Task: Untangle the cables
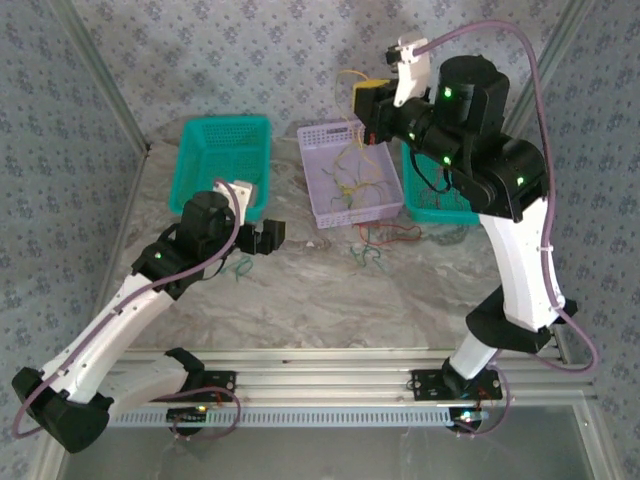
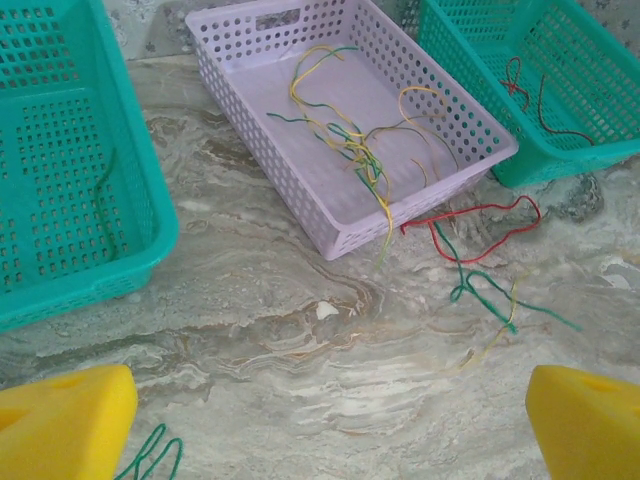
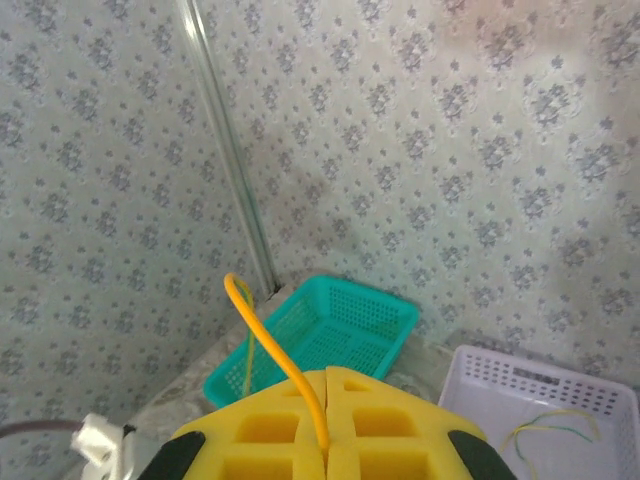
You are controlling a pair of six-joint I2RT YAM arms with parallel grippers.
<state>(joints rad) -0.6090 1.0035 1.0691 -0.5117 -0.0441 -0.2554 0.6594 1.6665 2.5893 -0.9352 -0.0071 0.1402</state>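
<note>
Right pincer (image 3: 326, 385) pinched on yellow cable (image 3: 268, 342), arm raised high; left pincer (image 2: 328, 420) wide open, empty, well above table (image 2: 250, 330).

Teal basket (image 2: 90, 270) cut at left edge, other teal basket (image 1: 430, 212) behind right arm (image 1: 510, 250), yellow cable (image 3: 262, 335) end hidden btwn right gripper (image 3: 327, 385) fingers

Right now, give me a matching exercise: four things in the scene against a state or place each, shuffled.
Things:
1. left gripper
2. right gripper
3. lilac basket
4. red cable

States or places:
a. shut on a yellow cable
b. lying on the table beside the lilac basket
c. open, above the table
d. holds a tangle of yellow and green cables

Pairs: 1-c, 2-a, 3-d, 4-b.
</note>
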